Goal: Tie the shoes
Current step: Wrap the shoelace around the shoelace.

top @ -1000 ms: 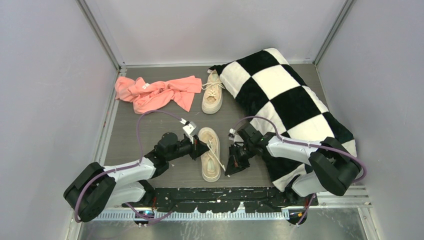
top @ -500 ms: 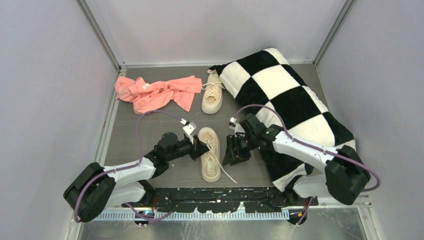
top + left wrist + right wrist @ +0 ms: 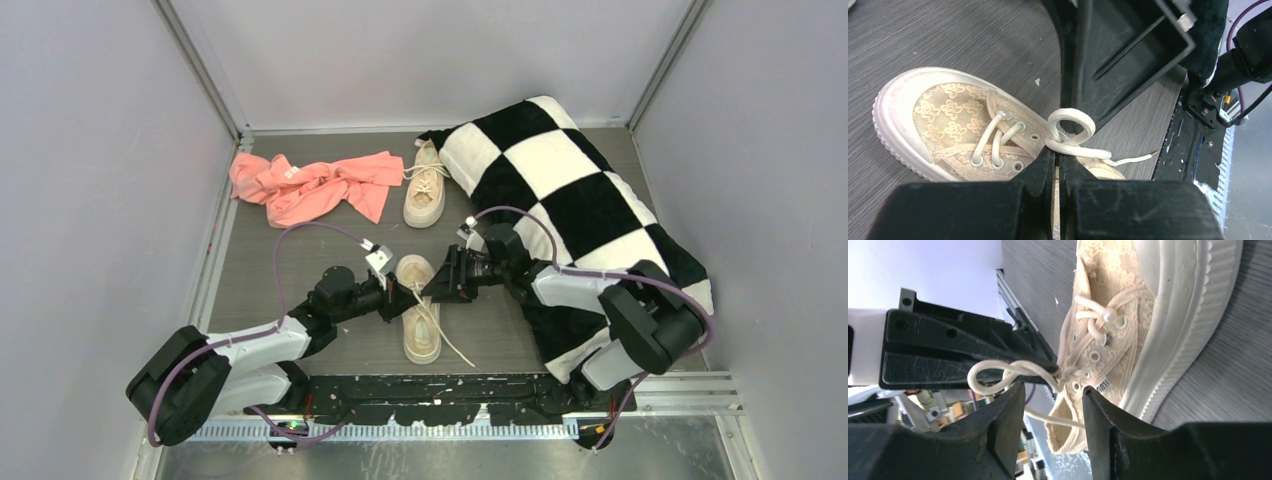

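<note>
Just left of the checkered pillow [image 3: 570, 190], the right gripper [image 3: 1053, 400] had swung in over the near shoe [image 3: 418, 310], its jaws newly parted beside the lace loop [image 3: 1073, 125]. The left gripper [image 3: 1058, 160] stayed clamped on the lace loop, so a regrasp looked imminent.

near beige sneaker [image 3: 422, 335] upright, cream lace [image 3: 1068, 112] looped; second sneaker [image 3: 425, 190] well behind it.

**Around the near shoe**

The near shoe [image 3: 420, 312] lies on the table [image 3: 260, 280], just ahead of the arm bases. The left fingers [image 3: 397, 297] are at its left side and the right fingers [image 3: 441, 287] at its right, with its lace [image 3: 1070, 131] looped between them. Behind it lies the far shoe [image 3: 426, 190]. The cloth [image 3: 310, 187] is behind and to the left. The pillow [image 3: 570, 200] is to the right, reaching back beside the far shoe.
</note>
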Available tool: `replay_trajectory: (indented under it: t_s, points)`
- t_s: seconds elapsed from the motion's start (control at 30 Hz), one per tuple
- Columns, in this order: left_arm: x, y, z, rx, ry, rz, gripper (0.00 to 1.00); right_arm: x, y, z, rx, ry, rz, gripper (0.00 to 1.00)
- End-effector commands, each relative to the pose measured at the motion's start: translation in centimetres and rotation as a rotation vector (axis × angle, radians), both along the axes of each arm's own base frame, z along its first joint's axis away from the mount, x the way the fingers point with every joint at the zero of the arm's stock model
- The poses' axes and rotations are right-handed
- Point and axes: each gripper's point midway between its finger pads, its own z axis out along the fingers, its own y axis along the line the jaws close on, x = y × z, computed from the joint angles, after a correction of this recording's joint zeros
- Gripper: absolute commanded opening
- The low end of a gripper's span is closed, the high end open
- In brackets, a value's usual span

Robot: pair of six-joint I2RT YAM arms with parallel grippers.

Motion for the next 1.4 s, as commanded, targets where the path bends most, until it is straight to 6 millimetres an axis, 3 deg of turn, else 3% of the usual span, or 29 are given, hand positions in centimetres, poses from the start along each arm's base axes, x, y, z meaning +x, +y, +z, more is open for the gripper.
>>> replay_trajectory:
  t_s: [0.0,0.1,0.4,0.77,1.13,1.27,1.37]
  points:
    - [0.1,-0.4,1.8,-0.044,-0.057,-0.021,0.00,1.3,1.9,4.1,0.220,-0.056,0.000,0.47]
    - [0.1,-0.3,1.8,-0.044,-0.055,-0.018,0.00,1.5,2.2,3.9,0.242,-0.041,-0.004,0.35]
    - [0.3,-0.2,1.7,-0.038,-0.057,-0.005,0.00,1.1,2.3,2.3,0.223,0.003,0.024,0.28]
    - [0.3,0.0,1.7,-0.034,-0.060,0.001,0.00,0.8,1.1,-0.4,0.068,-0.015,0.021,0.33]
    - [0.3,-0.1,1.8,-0.036,-0.059,-0.001,0.00,0.1,2.0,0.7,0.127,-0.012,0.071,0.32]
    - [0.3,-0.1,1.8,-0.035,-0.058,-0.002,0.00,0.0,2.3,1.1,0.146,-0.011,0.075,0.22]
    - [0.4,-0.1,2.0,-0.037,-0.061,0.000,0.00,0.1,2.2,0.9,0.142,-0.008,0.066,0.08]
